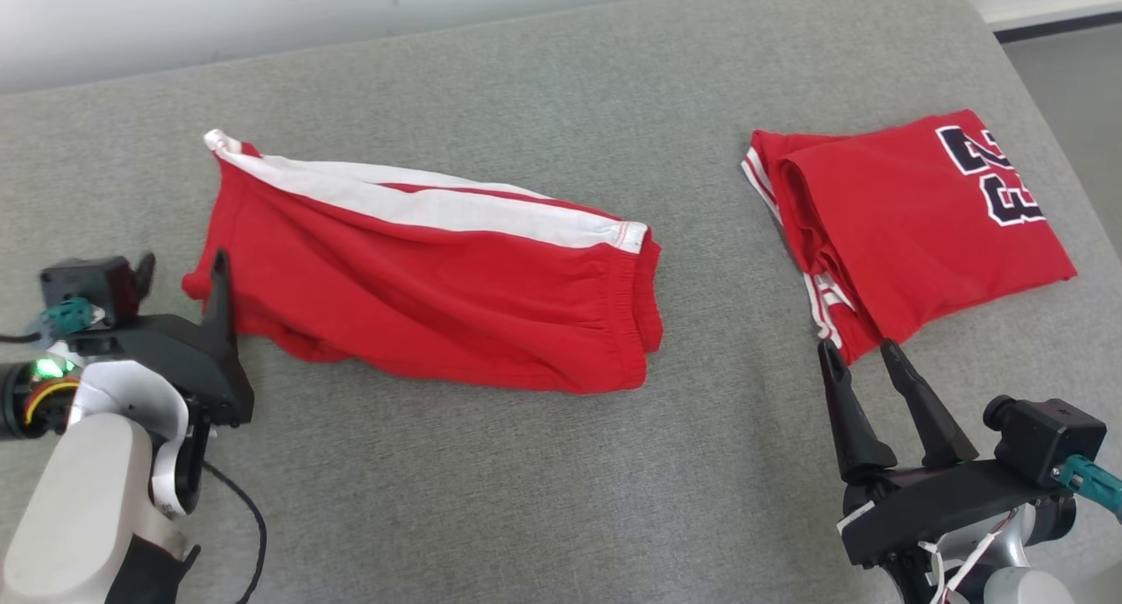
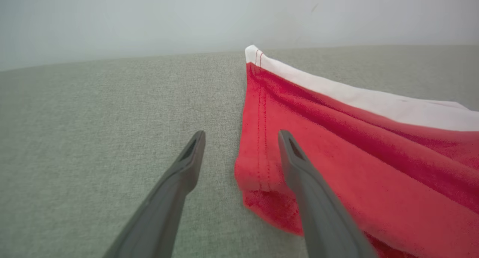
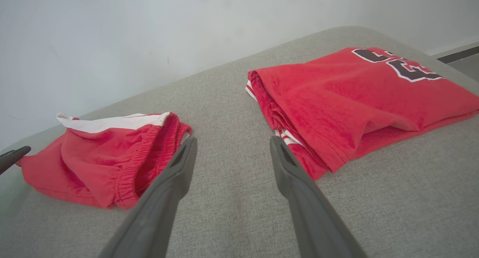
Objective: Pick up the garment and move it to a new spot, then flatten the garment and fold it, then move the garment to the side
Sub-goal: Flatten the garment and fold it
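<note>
Left jaws gape empty, the stitched hem of the soft red shorts [image 2: 336, 157] between them, centre frame; right jaws gape empty just beside the folded red jersey [image 1: 920, 227].

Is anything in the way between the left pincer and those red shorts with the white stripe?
Nothing visible. The open left pincer is right at the hem of the red cloth shorts with a white side stripe: one finger over the fabric, the other over grey upholstery.
</note>
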Controlling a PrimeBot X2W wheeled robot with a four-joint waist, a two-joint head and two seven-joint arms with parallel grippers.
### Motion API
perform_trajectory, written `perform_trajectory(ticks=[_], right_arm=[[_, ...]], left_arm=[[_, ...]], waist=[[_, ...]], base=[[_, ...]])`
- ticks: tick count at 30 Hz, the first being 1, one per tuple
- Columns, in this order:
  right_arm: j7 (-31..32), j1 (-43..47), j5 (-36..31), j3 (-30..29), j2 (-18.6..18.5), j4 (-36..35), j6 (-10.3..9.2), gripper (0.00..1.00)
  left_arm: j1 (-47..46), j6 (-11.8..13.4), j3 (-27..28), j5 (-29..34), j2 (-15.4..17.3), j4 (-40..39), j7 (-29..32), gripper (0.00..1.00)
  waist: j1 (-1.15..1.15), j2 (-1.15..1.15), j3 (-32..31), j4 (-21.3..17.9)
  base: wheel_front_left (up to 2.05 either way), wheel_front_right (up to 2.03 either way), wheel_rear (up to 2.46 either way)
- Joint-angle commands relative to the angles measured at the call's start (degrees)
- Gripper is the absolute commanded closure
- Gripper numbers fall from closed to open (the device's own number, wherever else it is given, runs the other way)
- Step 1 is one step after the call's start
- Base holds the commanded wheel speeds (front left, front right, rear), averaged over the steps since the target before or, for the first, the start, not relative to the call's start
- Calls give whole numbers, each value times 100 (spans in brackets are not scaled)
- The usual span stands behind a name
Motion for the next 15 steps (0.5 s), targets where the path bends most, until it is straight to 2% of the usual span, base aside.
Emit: perform_trajectory(ticks=[1,6,14,15], right_arm=[[19,65,12,36,5,-49,-12,0],[32,28,-18,113,5,-98,-13,0],[1,0,-86,91,3,-114,-13,0],[-2,-2,-93,87,5,-106,-12,0]], left_arm=[[27,45,-42,-25,16,89,235,0],[-17,167,-78,-95,-17,263,711,0],[146,15,-109,-530,-276,543,1560,0],[232,-2,-120,-618,-340,570,1807,0]], waist=[[1,0,48,-85],[1,0,140,-170],[1,0,236,-197],[1,0,232,-183]], base=[[0,0,0],[0,0,0],[0,0,0],[0,0,0]])
